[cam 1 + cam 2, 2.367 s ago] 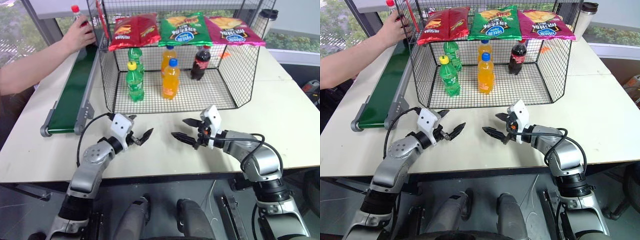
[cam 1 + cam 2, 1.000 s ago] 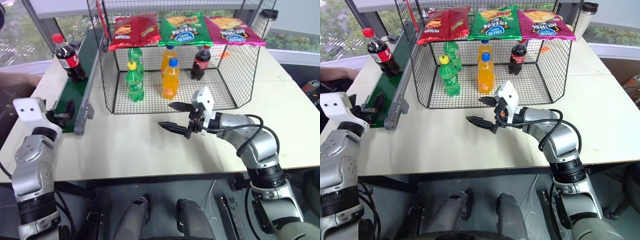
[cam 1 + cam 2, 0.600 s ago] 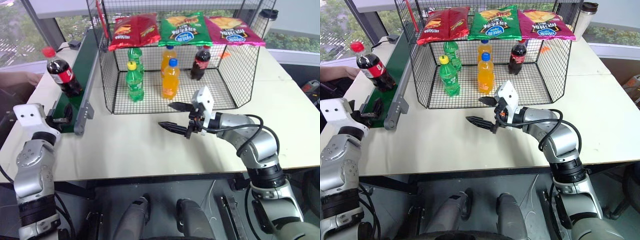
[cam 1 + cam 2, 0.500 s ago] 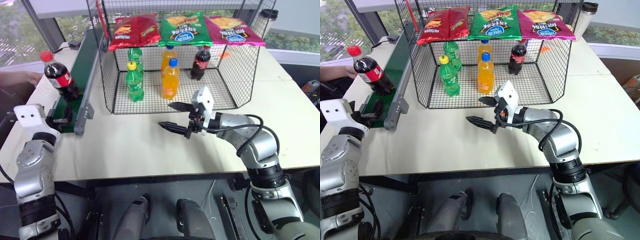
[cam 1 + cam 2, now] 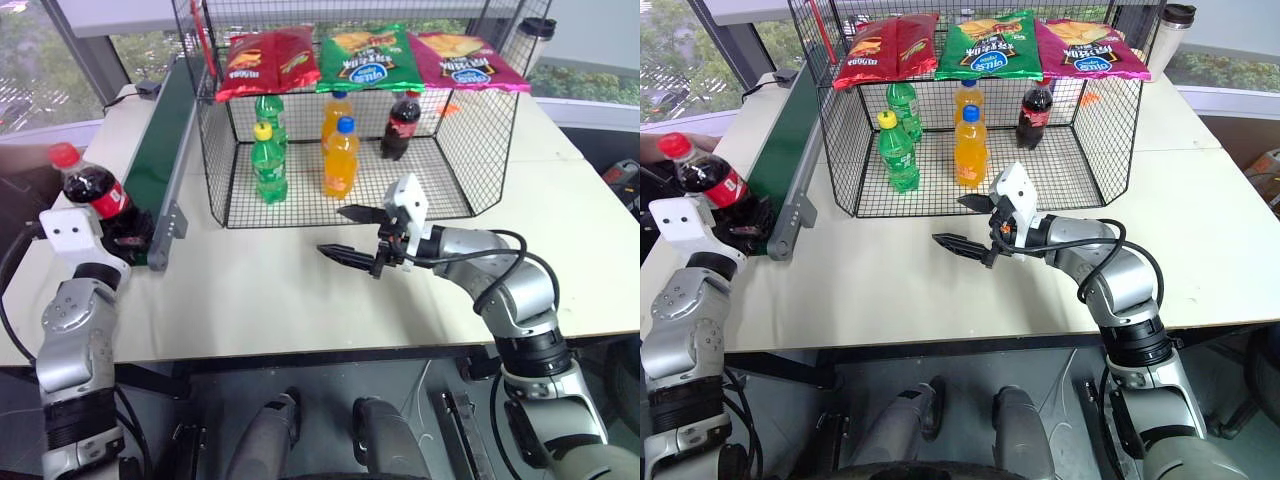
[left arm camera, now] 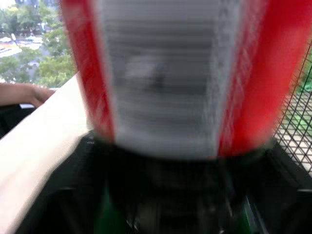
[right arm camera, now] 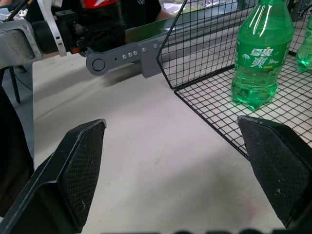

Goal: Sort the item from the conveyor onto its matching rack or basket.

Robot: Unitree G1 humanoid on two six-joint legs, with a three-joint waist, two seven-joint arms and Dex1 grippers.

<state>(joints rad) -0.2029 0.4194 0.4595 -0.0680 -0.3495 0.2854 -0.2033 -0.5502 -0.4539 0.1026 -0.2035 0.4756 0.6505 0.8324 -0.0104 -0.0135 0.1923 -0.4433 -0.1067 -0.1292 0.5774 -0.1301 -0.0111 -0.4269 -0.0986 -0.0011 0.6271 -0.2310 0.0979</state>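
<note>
- Reading the left wrist view, I see the cola bottle's (image 6: pixel 165 73) red label right against the lens; the head views give its whole shape.
- My left hand (image 5: pixel 128 232) is pinched on the cola bottle at the near end of the conveyor (image 5: pixel 160 150).
- The bottle leans, cap away from the wire cage (image 5: pixel 360 110).
- My right hand (image 5: pixel 352 232) points toward the left hand, low over the table (image 5: pixel 300 300), fingers spread, holding nothing.

Reds, greens and black mesh
Cola bottle (image 5: pixel 93 190): dark brown, red cap and label; conveyor (image 5: pixel 165 140) dark green; wire cage (image 5: pixel 480 150) black; surface (image 5: pixel 300 290) pale cream
</note>
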